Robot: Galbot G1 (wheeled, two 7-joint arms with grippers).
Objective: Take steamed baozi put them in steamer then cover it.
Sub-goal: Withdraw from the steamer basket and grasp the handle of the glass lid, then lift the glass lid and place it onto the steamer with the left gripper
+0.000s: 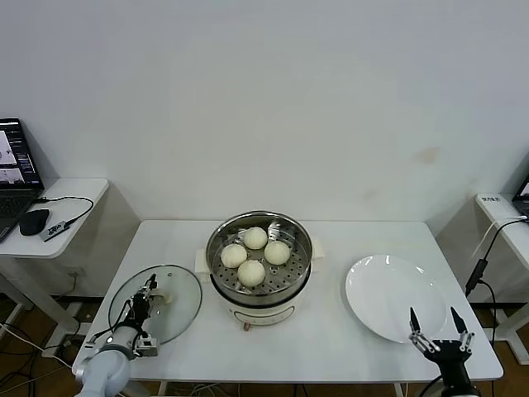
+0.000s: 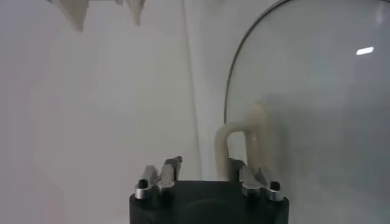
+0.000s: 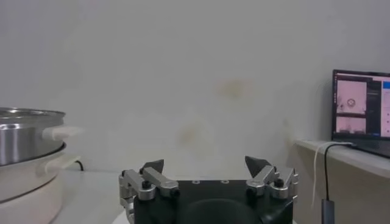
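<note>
You have four steamed baozi (image 1: 255,255) already sitting inside the steamer (image 1: 261,259), which stands uncovered at the middle of the white table (image 1: 331,339); three buns form a row across the perforated floor and one lies nearer you. The cover (image 1: 157,303) lies flat on the table to the steamer's left, well apart from it, its cream handle (image 2: 239,146) pointing up; your left gripper (image 1: 146,295) is down on that lid, right at the handle. In the left wrist view the handle stands between the fingers (image 2: 169,172), one finger on each side of it; the jaws are about half open and closing, yet you cannot tell from here whether the pads are pressing on it, so treat the grip as unconfirmed; the lid rests on the table. Your right gripper (image 1: 440,324) hangs at the near right corner, just over the near edge of the white plate (image 1: 395,296); its jaws stand wide apart with nothing between them. On the side table (image 1: 66,217) to your left you see a laptop (image 1: 16,176) and a mouse (image 1: 35,221).
</note>
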